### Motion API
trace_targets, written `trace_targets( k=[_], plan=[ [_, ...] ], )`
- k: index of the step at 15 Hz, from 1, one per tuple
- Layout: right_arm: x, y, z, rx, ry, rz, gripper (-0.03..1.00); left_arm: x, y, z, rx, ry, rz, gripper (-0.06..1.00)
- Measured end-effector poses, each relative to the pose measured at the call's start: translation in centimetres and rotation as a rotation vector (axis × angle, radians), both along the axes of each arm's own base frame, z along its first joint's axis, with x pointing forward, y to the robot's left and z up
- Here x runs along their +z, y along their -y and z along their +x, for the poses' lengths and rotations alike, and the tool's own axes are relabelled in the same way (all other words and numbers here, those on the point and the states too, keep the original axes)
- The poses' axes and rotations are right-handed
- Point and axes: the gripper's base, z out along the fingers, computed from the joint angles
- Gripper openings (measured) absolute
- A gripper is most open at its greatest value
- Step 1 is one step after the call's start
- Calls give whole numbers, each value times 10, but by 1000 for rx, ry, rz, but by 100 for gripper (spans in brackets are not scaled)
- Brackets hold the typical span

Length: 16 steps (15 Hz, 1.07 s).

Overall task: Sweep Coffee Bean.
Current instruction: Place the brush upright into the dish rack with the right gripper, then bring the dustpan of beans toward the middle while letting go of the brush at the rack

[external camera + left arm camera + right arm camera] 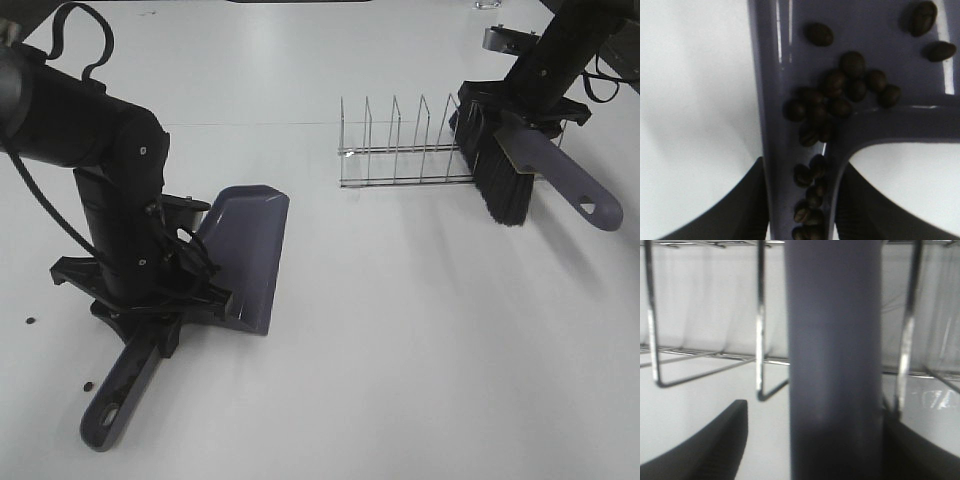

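My left gripper is shut on the handle of a purple-grey dustpan lying flat on the white table at the left. In the left wrist view, the coffee bean pile lies in the dustpan and trails down its handle between my fingers. Two stray beans lie on the table left of the arm. At the back right, the brush with black bristles stands at the end of the wire rack. My right gripper is open around the brush handle, one finger clear of it.
The wire rack has several upright dividers, and its wires stand close behind the brush handle in the right wrist view. The left arm's black body and cables rise over the table's left side. The table's far edge lies behind the rack.
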Motion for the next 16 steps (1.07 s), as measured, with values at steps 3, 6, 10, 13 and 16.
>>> trace_targets(
  k=[3, 6, 10, 13, 16],
  plan=[
    [1, -2, 0, -6, 3, 29, 65, 0, 0, 0, 0, -2, 1, 33],
    [14, 0, 0, -1, 29, -4, 66, 0, 0, 0, 0, -3, 2, 33],
    [45, 0, -3, -19, 89, -5, 66, 0, 0, -1, 5, -6, 0, 33],
    [67, 1, -6, -19, 135, -9, 66, 2, 1, 1, 22, -7, 8, 33],
    [91, 0, -15, -21, 167, -9, 66, 12, 9, 14, 30, 27, -18, 33]
  ],
)
